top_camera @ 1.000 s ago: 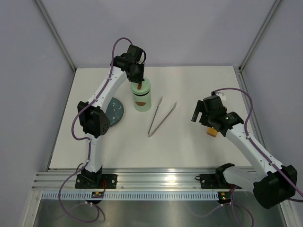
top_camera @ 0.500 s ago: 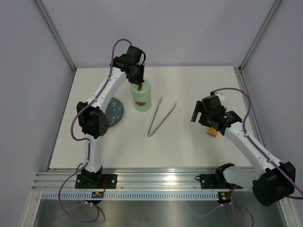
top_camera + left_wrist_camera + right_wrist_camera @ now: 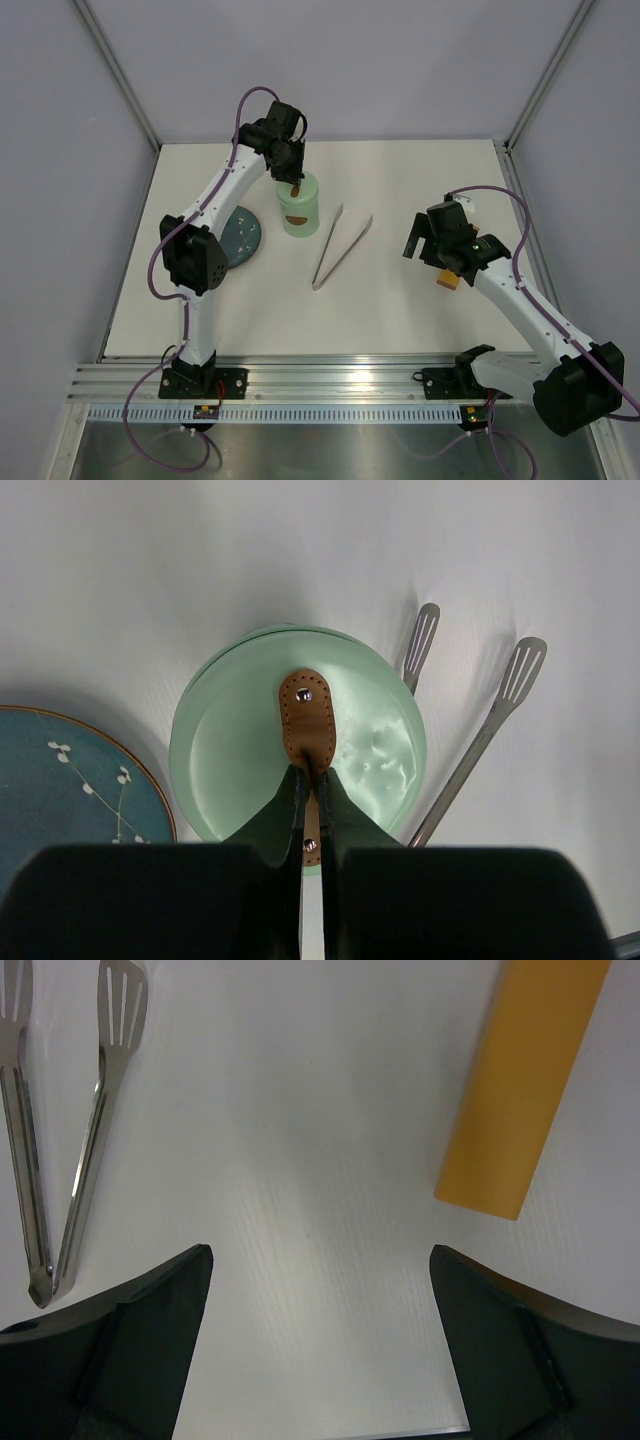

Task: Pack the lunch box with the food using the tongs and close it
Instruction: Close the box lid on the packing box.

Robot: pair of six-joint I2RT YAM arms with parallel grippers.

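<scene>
From above, we see the lunch box [image 3: 299,212] standing upright toward the far side of the table [image 3: 400,320], its lid [image 3: 300,186] on top; the left gripper [image 3: 293,178] hangs right over it, but that view does not tell us what the fingers are doing. The left wrist view settles it: the two fingers [image 3: 297,800] are pinched together on the middle of the brown handle [image 3: 307,715] across the lid [image 3: 375,750]. Only the top view shows the brown oval mark on the box's side.

The tongs [image 3: 338,248] lie flat just right of the box, slotted ends pointing away from the arms; from the left wrist they [image 3: 480,740] show beside the lid. The blue plate [image 3: 245,232] lies on the box's left, partly under the left arm.

The right gripper [image 3: 320,1260] hovers over bare table, fingers spread wide and holding nothing; its own camera shows the tongs [image 3: 60,1140] at left and an orange strip [image 3: 520,1070] at upper right, while from above only a small orange corner [image 3: 446,280] peeks out under that arm.
</scene>
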